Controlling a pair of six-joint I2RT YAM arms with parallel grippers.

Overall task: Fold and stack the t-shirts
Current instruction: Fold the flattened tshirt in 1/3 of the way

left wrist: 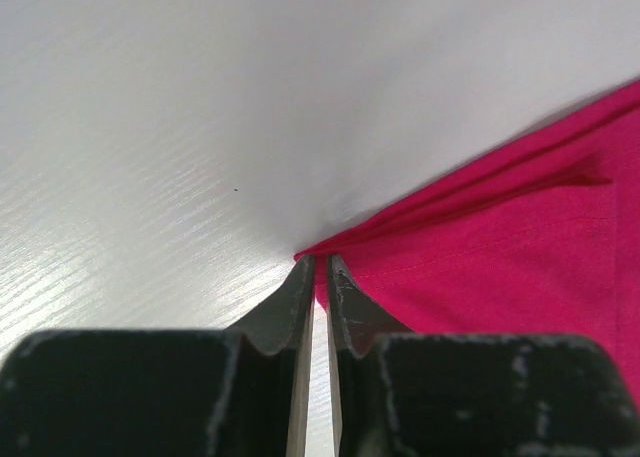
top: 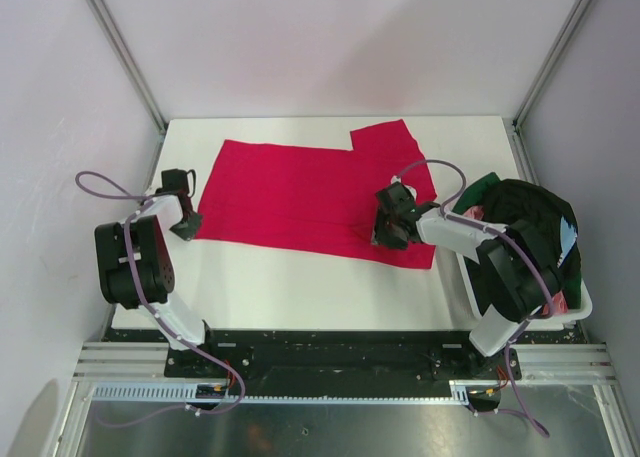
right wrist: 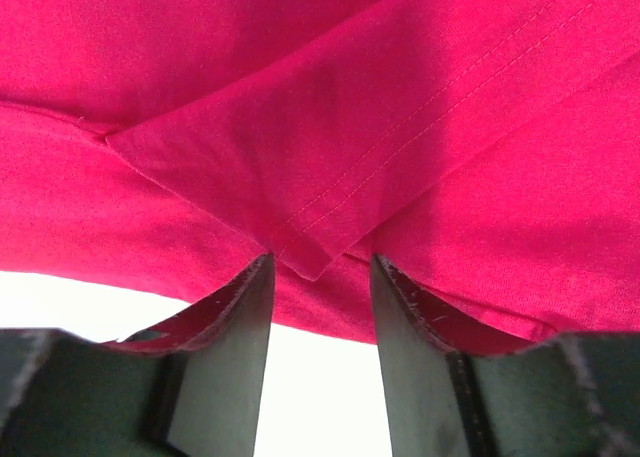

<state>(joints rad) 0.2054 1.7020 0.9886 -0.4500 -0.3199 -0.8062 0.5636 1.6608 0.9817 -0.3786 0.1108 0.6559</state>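
Note:
A red t-shirt [top: 290, 192] lies flat on the white table [top: 300, 282], with one sleeve [top: 390, 142] sticking out at the far right. My left gripper [top: 187, 223] is at the shirt's near left corner. In the left wrist view it [left wrist: 320, 262] is shut, with the shirt's corner [left wrist: 325, 277] pinched between the tips. My right gripper [top: 385, 232] is low over the shirt's near right part. In the right wrist view it [right wrist: 320, 259] is open, with a hemmed fold corner [right wrist: 312, 257] of the shirt [right wrist: 300, 97] lying between the fingers.
A white basket [top: 578, 307] stands at the table's right edge, heaped with dark and green clothes [top: 520, 212]. Grey walls and metal posts enclose the table on three sides. Bare table shows left of the shirt [left wrist: 150, 127].

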